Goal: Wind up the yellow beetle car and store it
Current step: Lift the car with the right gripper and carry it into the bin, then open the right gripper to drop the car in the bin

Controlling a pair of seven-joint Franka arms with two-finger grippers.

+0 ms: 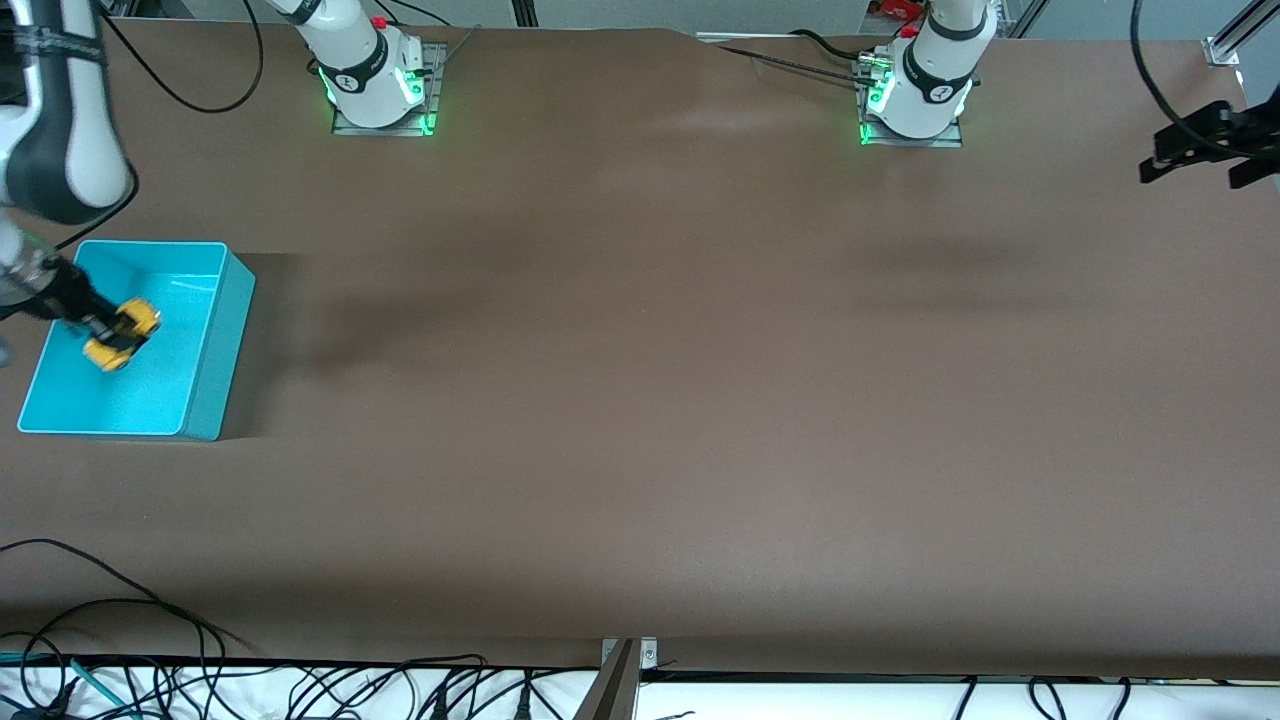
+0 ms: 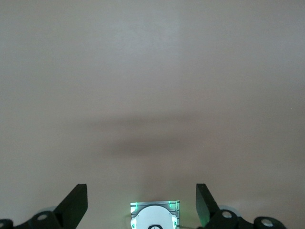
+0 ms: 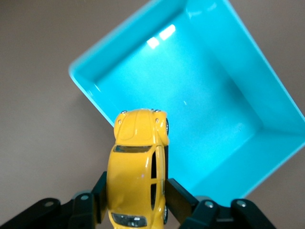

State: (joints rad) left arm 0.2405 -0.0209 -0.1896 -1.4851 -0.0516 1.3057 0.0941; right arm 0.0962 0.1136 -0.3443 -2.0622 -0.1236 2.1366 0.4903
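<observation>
Front view: right gripper (image 1: 100, 328) up over the open turquoise plastic bin (image 1: 222, 345) at the right arm's end of the brown table (image 1: 660, 400), fingers clamped on the small yellow beetle-shaped toy car (image 1: 122, 334). Car held in the air above the bin's interior, not resting on its floor. Left gripper (image 1: 1195, 150) raised at the left arm's end, moving, fingers apart.

Left wrist view: left gripper (image 2: 141, 202) spread wide, nothing between the black fingers (image 2: 76, 202); bare table surface (image 2: 152, 86) below.

Right wrist view: right gripper (image 3: 135, 195) closed on the car (image 3: 137, 167) across its sides, roof uppermost, over the bin (image 3: 90, 88) rim.
</observation>
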